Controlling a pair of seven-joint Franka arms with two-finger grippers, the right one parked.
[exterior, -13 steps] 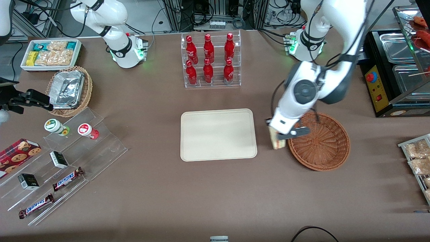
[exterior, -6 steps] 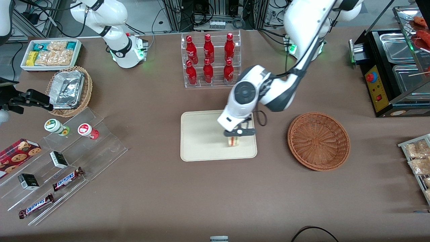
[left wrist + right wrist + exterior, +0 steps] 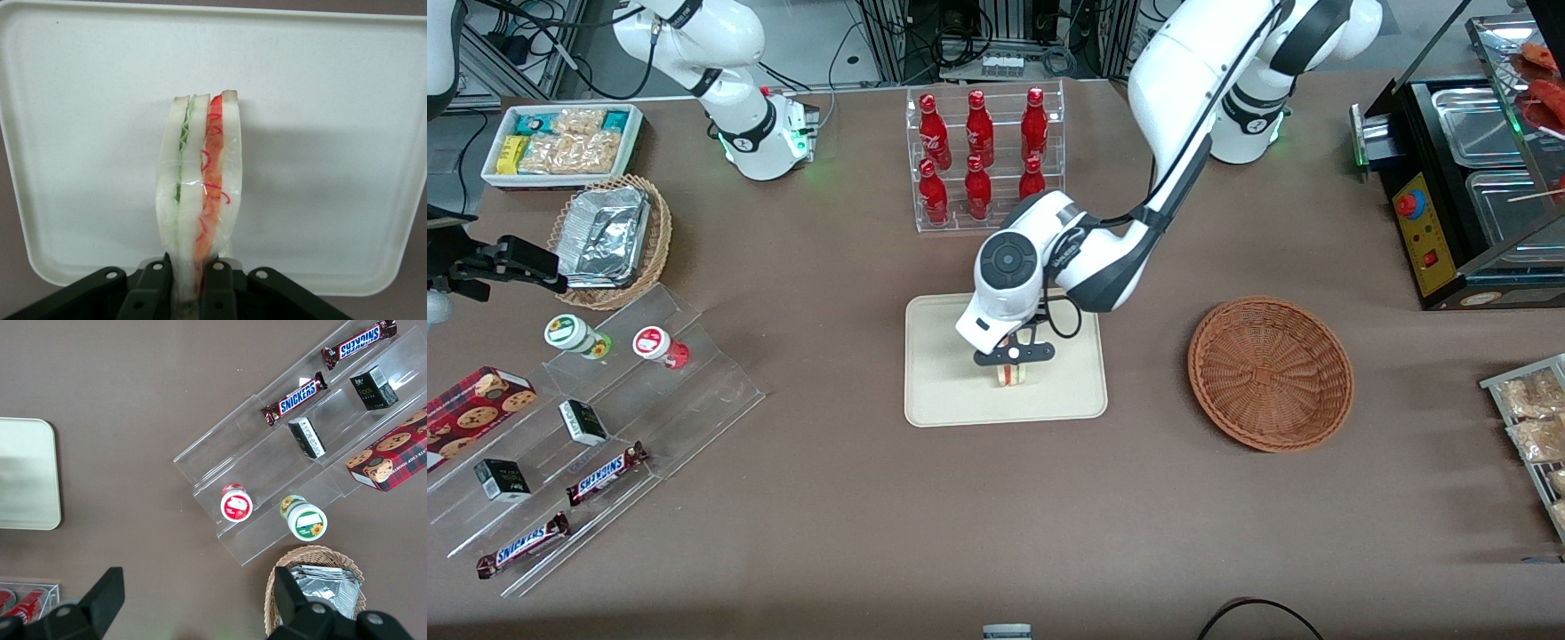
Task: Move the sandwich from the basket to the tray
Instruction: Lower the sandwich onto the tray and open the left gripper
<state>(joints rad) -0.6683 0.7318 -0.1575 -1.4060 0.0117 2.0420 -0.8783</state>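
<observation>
My left gripper (image 3: 1014,357) hangs over the middle of the cream tray (image 3: 943,391), shut on the sandwich (image 3: 1013,374). In the left wrist view the sandwich (image 3: 200,193) is a wrapped wedge with green and red-orange filling, pinched at its narrow end between the black fingers (image 3: 150,290) of the gripper (image 3: 185,287), with the tray (image 3: 333,133) right under it. Whether it touches the tray I cannot tell. The reddish-brown basket (image 3: 1270,373) sits beside the tray toward the working arm's end, nothing in it.
A clear rack of red bottles (image 3: 983,160) stands farther from the front camera than the tray. Toward the parked arm's end are acrylic steps with snack bars (image 3: 605,471), a tan basket of foil containers (image 3: 609,238) and a white snack bin (image 3: 562,142).
The gripper carried the sandwich from beside the basket rim to over the tray, then moved on toward the tray's middle.
</observation>
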